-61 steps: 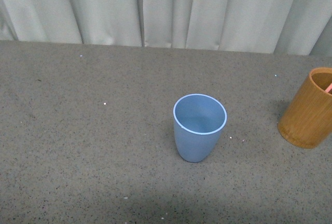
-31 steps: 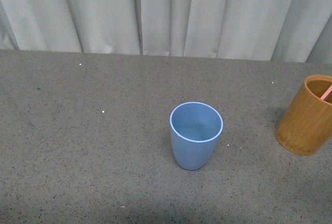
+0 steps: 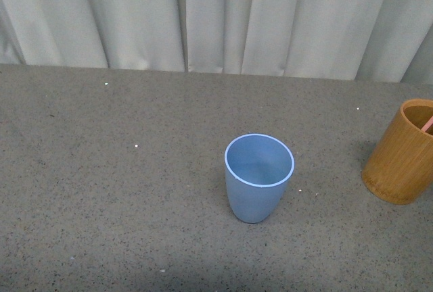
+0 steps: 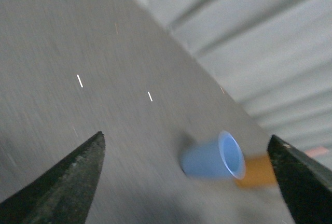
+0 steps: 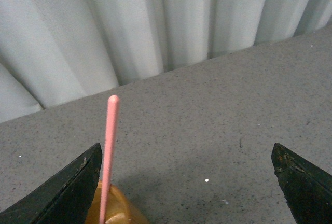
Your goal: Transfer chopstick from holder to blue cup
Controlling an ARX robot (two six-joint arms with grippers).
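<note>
- Chopstick stands in the holder at the right edge of the table. Its pink shaft rises well above the wooden rim. From the front view we see only a sliver of it at the frame's edge.
- We judge it stands that way because the holder's wall props it up, which leaves the upper shaft free to be gripped.
- The cup stands upright near the middle of the table, left of the holder and well apart from it. Its mouth is open and we see nothing inside, so it is ready to take the stick.
- The right gripper hangs above the holder with its jaws spread wide and nothing pinched. The stick's tip rises inside the gap, close to one jaw, so we judge the grasp is not yet made.
- The left gripper is also spread and empty. It looks across the table toward the cup, with the holder behind it, and that picture is blurred.
- A pale curtain closes the far side.
- We see nothing on the table between holder and cup.
- We judge the only obstacle to be the holder's own rim, which the stick's lower end has to clear before we carry it left.
</note>
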